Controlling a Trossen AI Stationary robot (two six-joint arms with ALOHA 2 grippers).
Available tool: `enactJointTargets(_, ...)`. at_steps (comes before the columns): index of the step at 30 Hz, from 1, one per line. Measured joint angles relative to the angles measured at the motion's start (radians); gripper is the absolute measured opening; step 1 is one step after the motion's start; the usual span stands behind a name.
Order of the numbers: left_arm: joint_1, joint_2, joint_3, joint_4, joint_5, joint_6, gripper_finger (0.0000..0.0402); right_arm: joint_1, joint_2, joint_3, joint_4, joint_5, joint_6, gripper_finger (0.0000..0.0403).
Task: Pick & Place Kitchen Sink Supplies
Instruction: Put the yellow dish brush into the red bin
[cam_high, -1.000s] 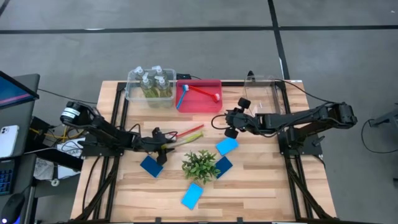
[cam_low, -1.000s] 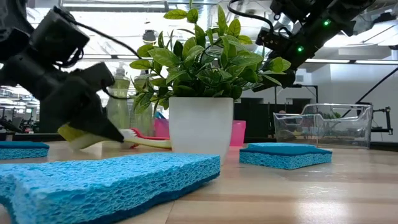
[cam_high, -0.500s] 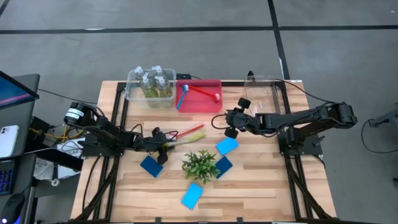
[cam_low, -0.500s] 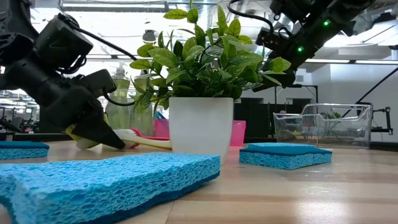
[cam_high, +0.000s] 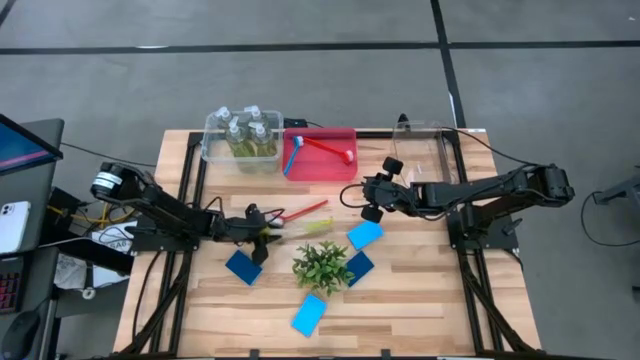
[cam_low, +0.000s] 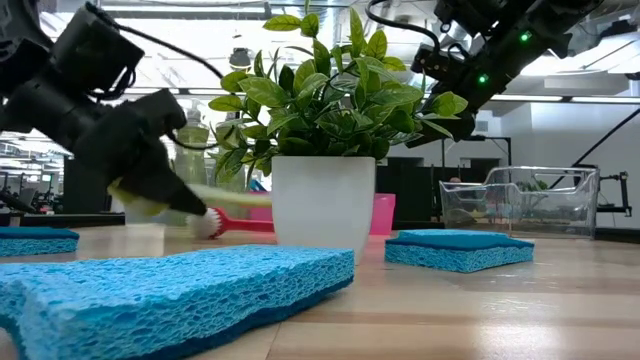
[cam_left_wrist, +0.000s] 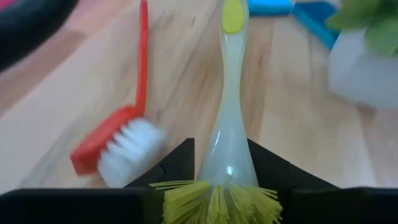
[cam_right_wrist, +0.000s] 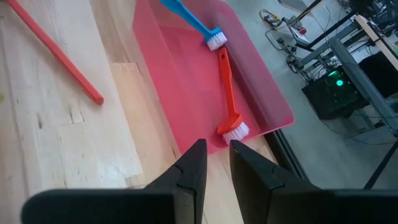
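Observation:
My left gripper (cam_high: 268, 232) is shut on a yellow-green brush (cam_high: 312, 226), left of the small plant (cam_high: 322, 264). A red brush (cam_high: 305, 211) lies flat on the wood just beyond it, its white bristles (cam_left_wrist: 127, 149) beside my fingers. Blue sponges lie flat around the plant: (cam_high: 243, 267), (cam_high: 365, 235), (cam_high: 358, 267), (cam_high: 309, 314). Clear bottles of yellow-green liquid stand in the clear bin (cam_high: 242, 138). A blue brush and a red brush lie in the red bin (cam_high: 320, 154). My right gripper (cam_high: 370, 205) hangs in the air, fingers almost together, holding nothing. My left gripper pinches the brush's neck (cam_left_wrist: 227, 165), just behind the yellow bristles (cam_left_wrist: 214, 202), between its two fingers. The fingers come from the table's left, slanting down, and lie along the brush. The handle (cam_low: 235, 195) points away toward the right, off the table; the plant pot hides its free end.
The plant in its white pot (cam_low: 322, 205) stands close to the right of the held brush. A second clear bin (cam_high: 425, 150) sits at the far right. Bare wood lies between the red brush and the bins.
My left gripper has taken hold of the yellow-green brush at its head end and risen a little. The brush has come up off the table, and its free end has swung slightly toward the near edge, away from the red brush.

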Motion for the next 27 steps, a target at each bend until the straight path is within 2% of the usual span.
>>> enactJointTargets(5, 0.000, -0.078, 0.000, 0.001, -0.039, 0.003, 0.0119, 0.000, 0.000, 0.000, 0.000, 0.000, 0.000, 0.0063)
enactJointTargets(11, 0.007, -0.202, 0.000, 0.006, -0.236, 0.065, 0.0123, 0.000, 0.000, 0.000, 0.000, 0.000, 0.000, 0.0063)
enactJointTargets(20, 0.053, -0.429, 0.001, 0.020, -0.240, 0.131, 0.0122, 0.000, 0.000, 0.000, 0.013, 0.000, 0.008, 0.0063)
enactJointTargets(27, 0.117, -0.473, 0.032, 0.038, -0.241, 0.190, 0.0119, 0.000, 0.000, 0.000, 0.015, 0.000, 0.008, 0.0063)
